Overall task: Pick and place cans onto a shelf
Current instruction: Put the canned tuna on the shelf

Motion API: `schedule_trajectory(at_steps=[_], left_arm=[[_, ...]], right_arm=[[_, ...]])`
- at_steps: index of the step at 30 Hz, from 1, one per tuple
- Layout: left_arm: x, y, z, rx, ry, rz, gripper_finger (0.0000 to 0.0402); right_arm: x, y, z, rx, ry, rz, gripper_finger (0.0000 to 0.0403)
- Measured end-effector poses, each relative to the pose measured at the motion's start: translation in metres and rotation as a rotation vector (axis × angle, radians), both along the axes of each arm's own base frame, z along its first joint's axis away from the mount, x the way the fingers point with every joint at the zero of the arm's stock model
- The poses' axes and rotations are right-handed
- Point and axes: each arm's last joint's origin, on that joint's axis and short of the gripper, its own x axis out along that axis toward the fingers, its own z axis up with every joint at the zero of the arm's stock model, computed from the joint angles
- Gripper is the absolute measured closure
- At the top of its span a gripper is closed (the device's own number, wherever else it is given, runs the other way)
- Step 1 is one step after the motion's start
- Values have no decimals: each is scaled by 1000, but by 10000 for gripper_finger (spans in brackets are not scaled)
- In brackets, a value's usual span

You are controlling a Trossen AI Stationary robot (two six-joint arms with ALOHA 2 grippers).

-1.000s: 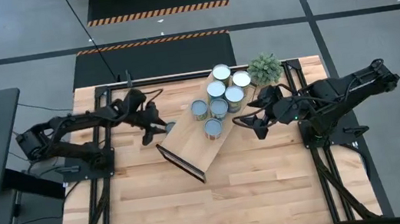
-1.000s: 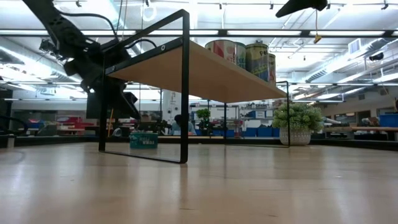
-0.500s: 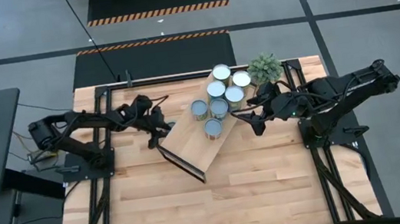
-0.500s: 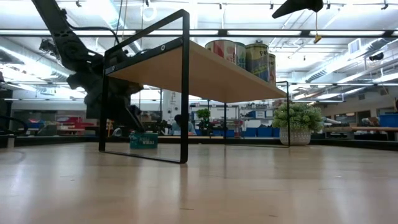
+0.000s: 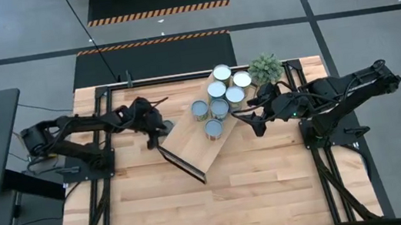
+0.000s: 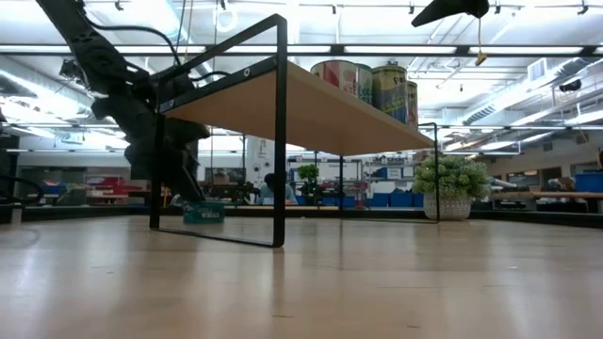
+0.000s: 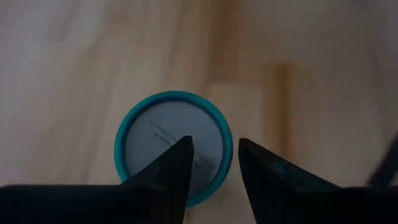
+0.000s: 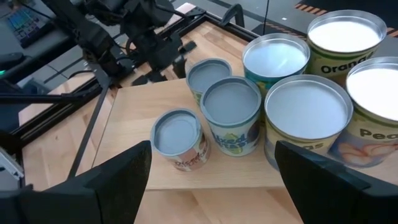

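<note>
My left hand [image 7: 213, 163] presses down on a teal can [image 7: 173, 144] on the worktop [image 5: 144, 213], fingers slightly apart, dragging it out from the shelf. My right hand [image 8: 210, 171] waits wide open by the shelf [image 5: 189, 141].

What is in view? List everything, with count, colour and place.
cans on the shelf: seven, white or pale grey-blue tops, clustered at the shelf's far end
can on the table: one, teal rim, grey lid, by the shelf's left end
shelf: one, light wood, dark end frames, set diagonally mid-table
potted plant: one, green, far edge, beside the cans
table: one, light wooden slats
left gripper: dark, fingers narrowly parted, over the teal can
right gripper: dark, wide open, right of the shelf's cans
</note>
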Motion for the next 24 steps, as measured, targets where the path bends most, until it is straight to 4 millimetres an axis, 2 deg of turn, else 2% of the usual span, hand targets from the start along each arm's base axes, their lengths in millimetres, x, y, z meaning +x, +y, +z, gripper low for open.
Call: schedule_trajectory(at_steps=[4, 10, 14, 17, 20, 24], left_arm=[[-10, -2, 7, 59, 76, 69, 260], [-20, -7, 17, 31, 100, 126, 260], [-14, -3, 45, 39, 18, 181, 260], [-14, -2, 57, 38, 51, 210, 257], [-13, -2, 64, 35, 61, 204, 234], [-14, -2, 60, 41, 101, 172, 163]], right_arm=[[0, 0, 0, 5, 1, 7, 54], [0, 1, 0, 4, 5, 17, 54], [0, 1, 0, 7, 6, 21, 54], [1, 1, 0, 10, 3, 36, 54], [1, 2, 1, 11, -4, 43, 54], [1, 4, 1, 12, -5, 51, 54]])
